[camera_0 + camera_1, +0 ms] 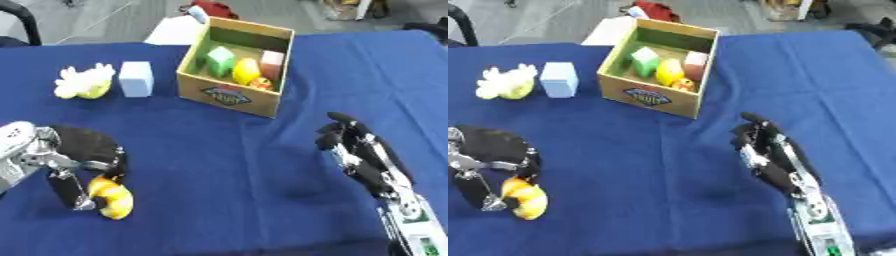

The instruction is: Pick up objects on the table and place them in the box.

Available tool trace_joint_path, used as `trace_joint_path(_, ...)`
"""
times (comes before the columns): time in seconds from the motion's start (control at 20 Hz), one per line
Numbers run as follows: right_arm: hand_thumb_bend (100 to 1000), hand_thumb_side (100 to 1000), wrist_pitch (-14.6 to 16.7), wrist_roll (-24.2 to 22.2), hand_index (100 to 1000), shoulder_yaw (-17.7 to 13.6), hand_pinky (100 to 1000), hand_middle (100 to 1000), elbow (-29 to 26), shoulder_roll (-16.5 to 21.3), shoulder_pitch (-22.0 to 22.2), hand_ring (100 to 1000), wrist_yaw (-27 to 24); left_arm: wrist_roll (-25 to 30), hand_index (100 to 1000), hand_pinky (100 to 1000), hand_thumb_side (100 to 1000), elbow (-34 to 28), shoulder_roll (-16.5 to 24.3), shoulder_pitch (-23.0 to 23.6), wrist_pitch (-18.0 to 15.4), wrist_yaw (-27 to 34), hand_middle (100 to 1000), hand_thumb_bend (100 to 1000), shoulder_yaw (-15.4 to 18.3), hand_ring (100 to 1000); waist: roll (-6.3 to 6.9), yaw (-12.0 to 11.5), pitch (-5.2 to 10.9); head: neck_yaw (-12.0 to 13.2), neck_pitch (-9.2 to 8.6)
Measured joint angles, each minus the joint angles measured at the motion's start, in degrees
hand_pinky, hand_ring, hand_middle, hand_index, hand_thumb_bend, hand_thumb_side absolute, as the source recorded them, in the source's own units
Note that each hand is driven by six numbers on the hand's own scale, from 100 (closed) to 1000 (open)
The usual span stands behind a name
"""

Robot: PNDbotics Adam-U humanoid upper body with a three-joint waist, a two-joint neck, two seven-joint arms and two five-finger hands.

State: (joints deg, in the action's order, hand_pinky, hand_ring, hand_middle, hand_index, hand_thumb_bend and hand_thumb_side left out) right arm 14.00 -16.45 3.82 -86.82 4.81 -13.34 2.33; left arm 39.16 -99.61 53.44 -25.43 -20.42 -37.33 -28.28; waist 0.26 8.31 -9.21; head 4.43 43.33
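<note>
At lower left the left robot hand curls around a yellow-orange toy on the worktop, the right robot hand idles, fingers relaxed, while the box at upper centre holds several pieces and a pale yellow toy and light blue block wait at upper left.

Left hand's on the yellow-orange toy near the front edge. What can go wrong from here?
1. The left hand curls over only the upper part of the yellow-orange toy; it may slip out on lift.
2. The cardboard box already holds a green block, a yellow piece and a pink block, so the toy may land on them and roll.
3. The pale yellow toy and light blue block lie near the path.
</note>
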Motion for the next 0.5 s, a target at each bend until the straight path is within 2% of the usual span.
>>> trace_joint_path(0.15,100,411,0.0,0.0,893,-0.1,644,660,0.1,0.0,0.1,645,0.0,-0.3,551,470,234,-1.4,0.0,-4.8,1.4,2.9,331,169,0.8,368,0.0,-0.2,0.01,0.0,0.0)
trace_joint_path(0.3,100,410,0.0,0.0,893,-0.1,644,660,0.2,0.0,0.3,645,0.0,1.0,561,485,238,-0.4,-1.4,-13.3,3.5,5.1,342,229,1.3,379,0.0,-0.2,0.06,-0.1,0.0)
trace_joint_path(0.4,100,409,0.0,0.0,893,-0.1,644,660,0.3,0.0,0.4,645,0.0,1.6,572,498,238,3.0,-4.6,-18.8,4.4,4.0,352,252,1.7,389,0.0,-0.1,0.19,-0.1,0.0)
trace_joint_path(0.5,100,408,0.0,0.0,893,0.0,644,660,0.3,0.0,0.7,645,0.0,1.2,581,508,235,8.6,-9.7,-23.6,4.6,0.1,359,258,2.6,396,-0.02,0.0,0.32,-0.1,-0.01)
